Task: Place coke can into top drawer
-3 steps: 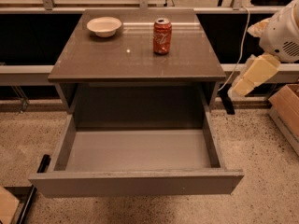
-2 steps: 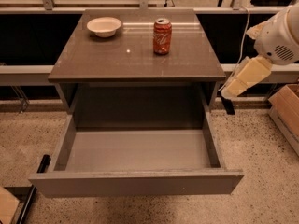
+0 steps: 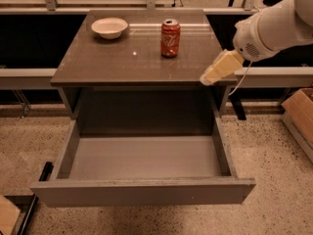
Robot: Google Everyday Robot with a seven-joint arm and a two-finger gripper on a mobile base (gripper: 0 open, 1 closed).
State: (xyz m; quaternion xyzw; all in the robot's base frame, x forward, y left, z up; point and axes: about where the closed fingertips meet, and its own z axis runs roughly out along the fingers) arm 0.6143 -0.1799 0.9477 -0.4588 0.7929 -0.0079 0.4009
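The coke can [image 3: 170,38], red with a silver top, stands upright on the grey cabinet top [image 3: 122,60], right of its middle. The top drawer [image 3: 142,192] is pulled fully open below and in front of the cabinet, and its inside is empty. My gripper [image 3: 211,75], cream-coloured on a white arm, hangs over the cabinet top's front right corner. It is to the right of and nearer than the can, apart from it, and holds nothing.
A white bowl [image 3: 109,27] sits at the back left of the cabinet top. A cardboard box [image 3: 299,116] lies on the floor at the right. A railing with dark panels runs behind the cabinet. A dark bar lies on the floor at lower left.
My gripper and arm have moved left from beside the cabinet to over its front right corner. The can, bowl and drawer have not moved.
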